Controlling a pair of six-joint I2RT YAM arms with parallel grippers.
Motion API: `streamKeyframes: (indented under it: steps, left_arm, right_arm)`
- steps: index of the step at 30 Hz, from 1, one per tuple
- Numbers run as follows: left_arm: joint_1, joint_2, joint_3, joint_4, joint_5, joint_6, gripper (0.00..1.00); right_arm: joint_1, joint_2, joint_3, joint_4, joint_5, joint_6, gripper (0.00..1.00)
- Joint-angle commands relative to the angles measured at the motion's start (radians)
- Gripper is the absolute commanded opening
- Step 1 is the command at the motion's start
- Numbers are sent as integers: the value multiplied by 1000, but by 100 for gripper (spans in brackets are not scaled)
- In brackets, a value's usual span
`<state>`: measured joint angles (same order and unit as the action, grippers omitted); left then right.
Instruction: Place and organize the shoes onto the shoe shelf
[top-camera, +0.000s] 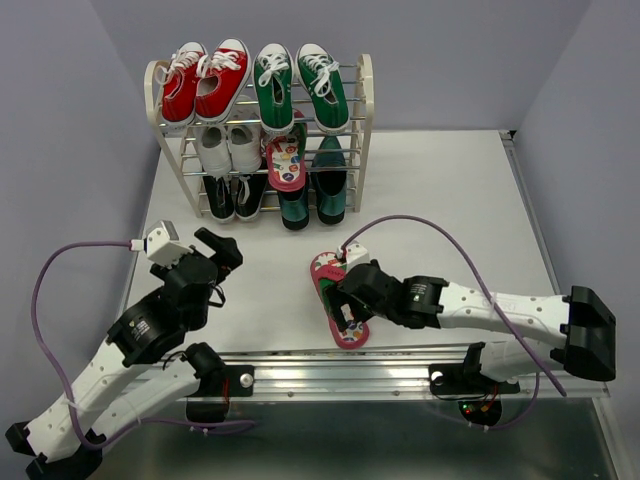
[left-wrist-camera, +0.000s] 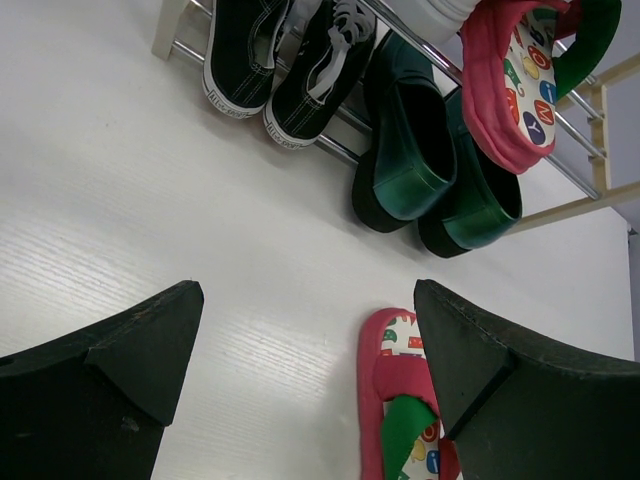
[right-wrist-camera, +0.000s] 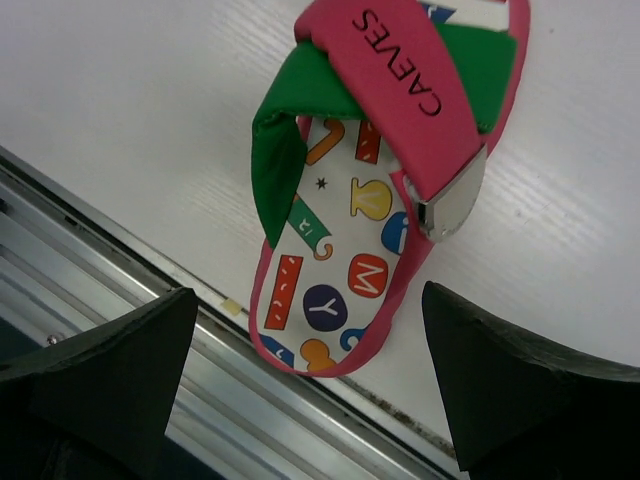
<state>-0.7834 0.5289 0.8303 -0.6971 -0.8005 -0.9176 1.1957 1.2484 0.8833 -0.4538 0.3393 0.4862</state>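
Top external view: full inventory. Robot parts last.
shoe shelf: 1, cream and chrome, far side of table
red sneakers: 2, red, top tier left
green sneakers: 2, green, top tier right
white sneakers: 2, white, middle tier left
black sneakers: 2, black, bottom tier left
loafers: 2, dark green, bottom tier right
shelf flip-flop: 1, pink, middle tier right
table flip-flop: 1, pink, near table edge
left gripper: 1, black, open, over table left
right gripper: 1, black, open above table flip-flop

Cloth, chrome and gloss on a faintly grained white table.
The near flip-flop has a smooth printed sole, cloth straps and a shiny metal clip; the far loafers look slick and glossy; the shoe shelf has bright chrome rods.
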Motion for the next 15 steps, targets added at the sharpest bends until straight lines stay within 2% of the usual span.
streamKeyframes:
  steps: [1, 8, 15]
  left_arm:
    - [4, 6, -16, 34, -23, 14, 99]
    - [4, 5, -22, 39, -11, 25, 99]
    - [4, -6, -30, 44, -12, 17, 99]
  right_arm:
    - [-5, 37, -9, -46, -57, 166, 100]
    - [-5, 190, 11, -48, -33, 183, 100]
    - [-5, 255, 9, -33, 21, 201, 100]
